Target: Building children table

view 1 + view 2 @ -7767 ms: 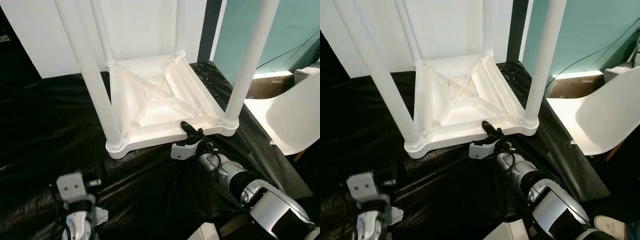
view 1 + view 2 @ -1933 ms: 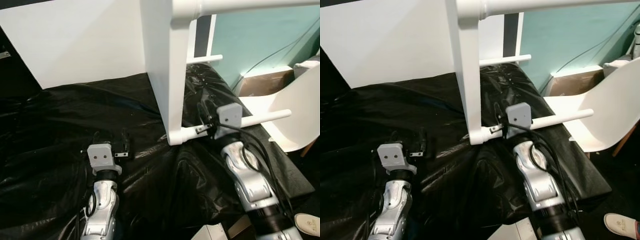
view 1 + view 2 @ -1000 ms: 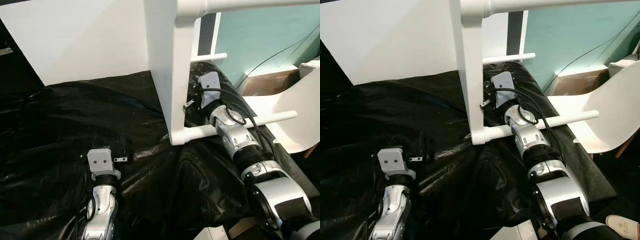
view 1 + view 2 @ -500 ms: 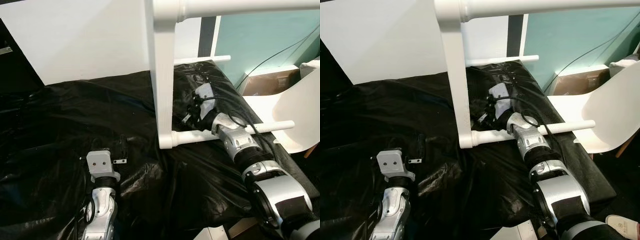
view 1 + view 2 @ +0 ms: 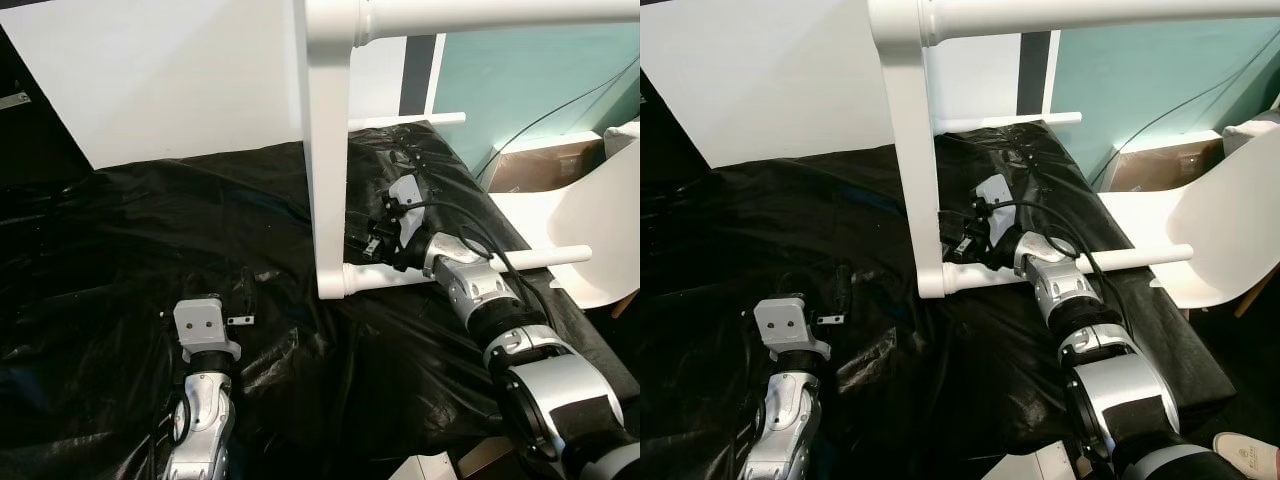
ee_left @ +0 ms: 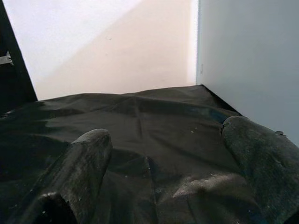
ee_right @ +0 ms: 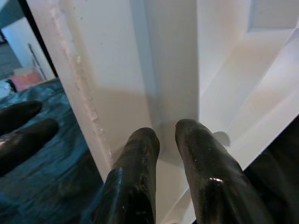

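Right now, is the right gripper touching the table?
Touching. In the right wrist view both fingertips press against the white table with no gap. The head view places the right gripper at the tabletop's underside, beside a leg.

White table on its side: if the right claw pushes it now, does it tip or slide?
Probably tips easily: the white table rests on a narrow edge with legs sticking sideways. It may also slide, since the black plastic sheet looks slick and wrinkled. Ribbed moulded plastic suggests stiff yet light. The right claw presses the underside.
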